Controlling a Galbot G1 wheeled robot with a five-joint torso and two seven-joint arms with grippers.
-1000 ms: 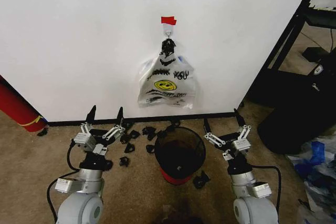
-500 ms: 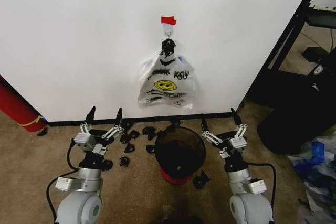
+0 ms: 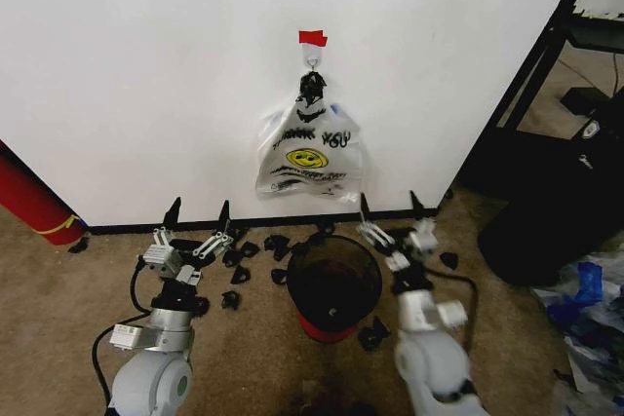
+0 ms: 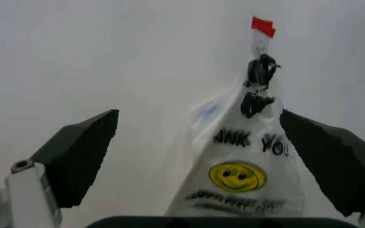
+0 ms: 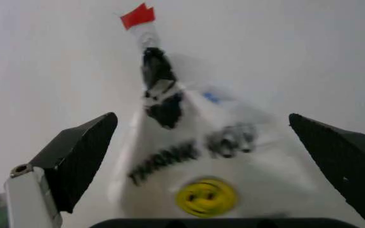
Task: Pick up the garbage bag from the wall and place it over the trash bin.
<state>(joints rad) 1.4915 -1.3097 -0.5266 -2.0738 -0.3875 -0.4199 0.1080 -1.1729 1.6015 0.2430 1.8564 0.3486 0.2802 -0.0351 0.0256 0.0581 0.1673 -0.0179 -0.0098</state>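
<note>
On the white wall [image 3: 146,65] a small hook [image 3: 312,57] sits under a strip of red tape [image 3: 313,38]. A white "THANK YOU" smiley bag [image 3: 308,158] hangs from it by black knotted handles. That bag is the garbage bag, thin clear film with a blue patch [image 3: 334,107], in plain view. The black trash bin [image 3: 292,284] with a red base stands on the carpet right below. My left gripper [image 3: 199,211] is open, low and left of the bin. My right gripper [image 3: 390,204] is open above the bin's right rim, just under the bag. Both wrist views frame the bag between open fingers [image 4: 81,156] [image 5: 74,156].
Several small black pieces [image 3: 244,260] lie on the carpet along the black baseboard [image 3: 136,227]. A large red cylinder [image 3: 29,202] leans at the far left. A black rack [image 3: 556,143] and crumpled plastic bags [image 3: 585,309] fill the right side.
My right arm has swung left and forward, bringing its gripper from right of the bin to just under the hanging bag. The left gripper has barely shifted.
</note>
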